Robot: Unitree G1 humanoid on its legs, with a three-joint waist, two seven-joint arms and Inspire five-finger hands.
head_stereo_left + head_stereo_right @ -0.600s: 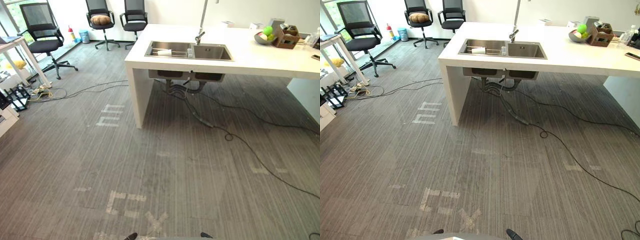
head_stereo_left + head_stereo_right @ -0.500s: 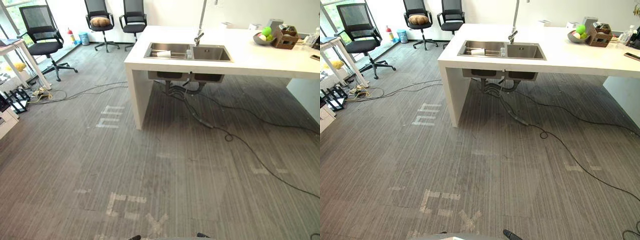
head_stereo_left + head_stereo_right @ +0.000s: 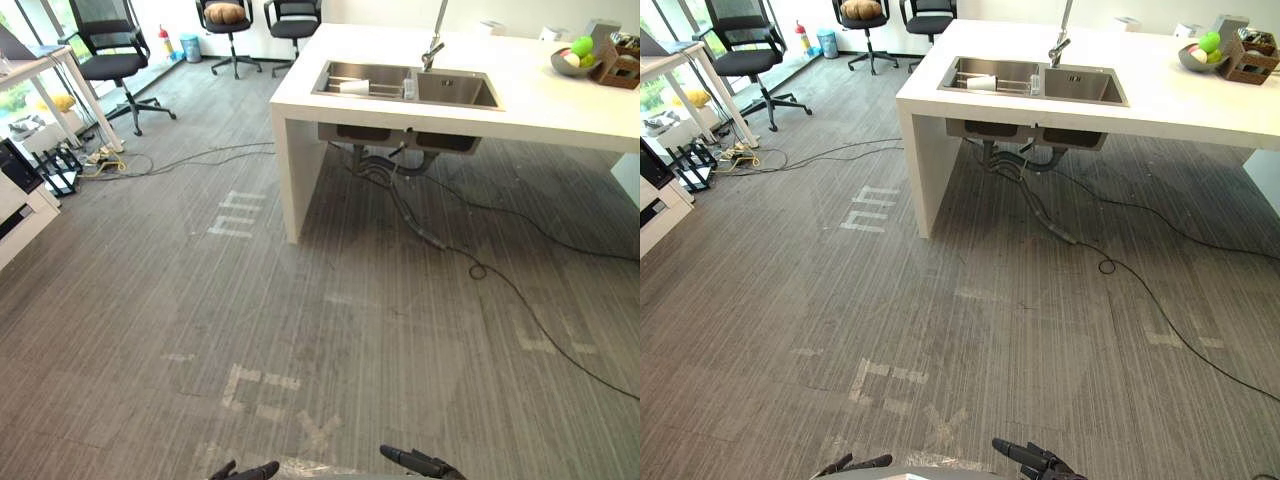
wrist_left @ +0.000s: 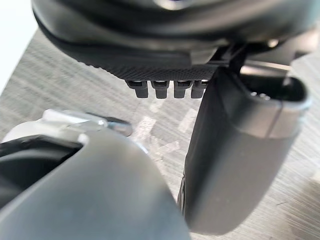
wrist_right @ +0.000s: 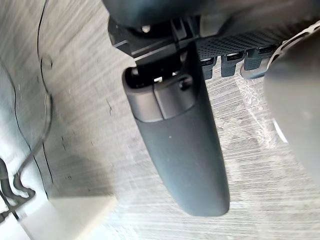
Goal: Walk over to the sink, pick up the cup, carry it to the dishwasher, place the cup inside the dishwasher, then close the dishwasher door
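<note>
Evidently the walk to the sink (image 3: 455, 90) was not finished: the steel double basin sat in the white counter (image 3: 540, 110) well ahead, across a wide stretch of grey carpet. The cup (image 3: 355, 87), small and white, lay in the basin farther from the faucet (image 3: 433, 45), seemingly on its side on a wire rack, though it was too small to be sure.

Both hands hung low at the near edge of the eye views, the left hand (image 3: 248, 470) and the right hand (image 3: 420, 463) each with fingers loosely extended and apart, holding nothing. The wrist views showed carpet past each thumb.

Judging from its size and plain white body, the cup was probably light and could be lifted with one hand. Whether it was paper or ceramic could not be told. Paper would crush under a hard squeeze, and glazed ceramic would be stiff but slick, more so if wet from the basin. The safest hold was likely around the middle of the wall, thumb opposite the fingers, with moderate pressure. No handle could be made out. Lying sideways, it might roll on the rack when first touched.
</note>
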